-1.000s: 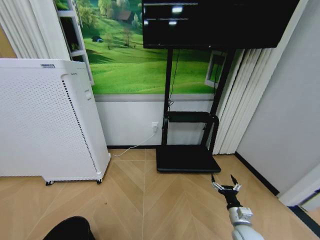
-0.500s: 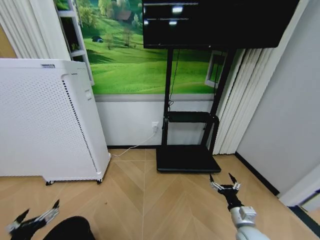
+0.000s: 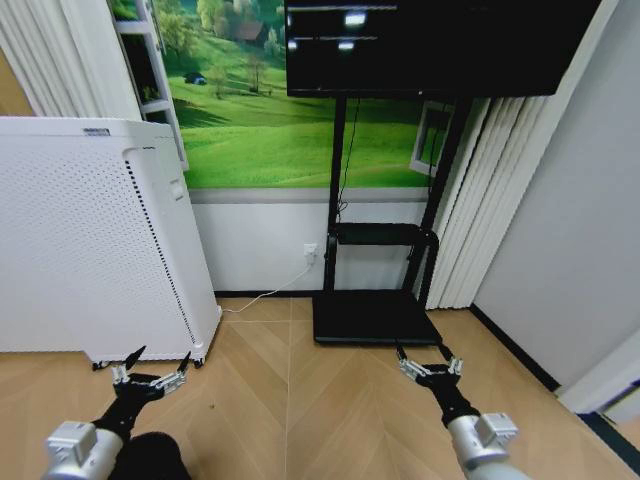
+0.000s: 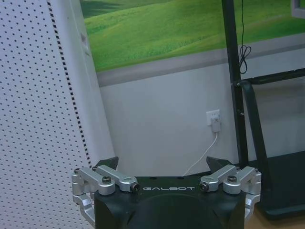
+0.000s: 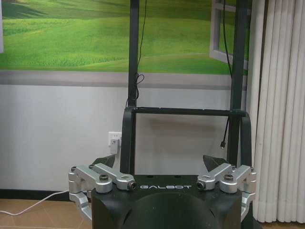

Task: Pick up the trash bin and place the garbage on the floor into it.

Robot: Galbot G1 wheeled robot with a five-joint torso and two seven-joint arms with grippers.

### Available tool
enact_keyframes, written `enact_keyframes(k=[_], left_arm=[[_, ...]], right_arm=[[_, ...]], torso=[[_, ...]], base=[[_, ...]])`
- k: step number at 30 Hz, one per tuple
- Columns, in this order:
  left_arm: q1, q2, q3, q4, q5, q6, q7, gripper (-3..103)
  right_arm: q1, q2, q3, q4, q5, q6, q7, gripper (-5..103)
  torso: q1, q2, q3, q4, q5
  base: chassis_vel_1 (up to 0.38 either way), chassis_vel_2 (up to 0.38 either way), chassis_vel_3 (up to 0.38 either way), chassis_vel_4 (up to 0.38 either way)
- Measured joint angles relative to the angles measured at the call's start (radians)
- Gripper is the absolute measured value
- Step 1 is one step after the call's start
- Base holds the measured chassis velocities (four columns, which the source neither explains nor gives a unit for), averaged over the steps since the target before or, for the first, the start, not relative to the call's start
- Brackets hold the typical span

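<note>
Both grippers are raised over the herringbone floor (image 3: 300,400) in the head view. My left gripper (image 3: 158,362) is open, low on the left, in front of the white appliance's lower corner. My right gripper (image 3: 420,352) is open too, just in front of the flat black TV-stand base (image 3: 372,318). The left wrist view shows the left gripper (image 4: 163,164) with spread fingers and nothing between them. The right gripper (image 5: 158,162) looks the same in its wrist view. A dark rounded shape (image 3: 155,458) lies at the bottom edge; I cannot tell if it is the trash bin. The garbage is out of view.
A tall white perforated appliance (image 3: 90,240) on castors stands on the left. A TV (image 3: 430,45) on a black stand is against the back wall, with a white cord (image 3: 265,297) running to a socket. Curtains (image 3: 480,200) and a grey wall (image 3: 570,250) close the right side.
My left arm has risen into view from the bottom left, moving up and to the right. My right gripper has shifted left and a little further forward. Both stay open.
</note>
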State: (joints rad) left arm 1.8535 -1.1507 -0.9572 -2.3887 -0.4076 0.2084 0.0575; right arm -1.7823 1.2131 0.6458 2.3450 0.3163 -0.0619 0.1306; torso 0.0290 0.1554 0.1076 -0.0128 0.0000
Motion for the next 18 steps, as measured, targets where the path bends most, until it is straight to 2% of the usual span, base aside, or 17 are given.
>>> enact_keyframes(k=[7, 18], left_arm=[[0.011, -0.035, 0.049, -0.011, 0.015, -0.025, 0.009, 100], [0.008, -0.047, 0.046, -0.019, 0.001, -0.029, 0.002, 100]], right_arm=[[-0.038, 0.021, 0.017, 0.054, -0.029, -0.004, 0.008, 100], [-0.049, 0.023, 0.024, 0.085, -0.033, -0.015, 0.010, 100]], torso=[[0.000, 0.000, 0.000, 0.0003, 0.0001], [0.000, 0.000, 0.000, 0.0002, 0.0001]], base=[[0.000, 0.000, 0.000, 0.000], [0.000, 0.000, 0.000, 0.000]])
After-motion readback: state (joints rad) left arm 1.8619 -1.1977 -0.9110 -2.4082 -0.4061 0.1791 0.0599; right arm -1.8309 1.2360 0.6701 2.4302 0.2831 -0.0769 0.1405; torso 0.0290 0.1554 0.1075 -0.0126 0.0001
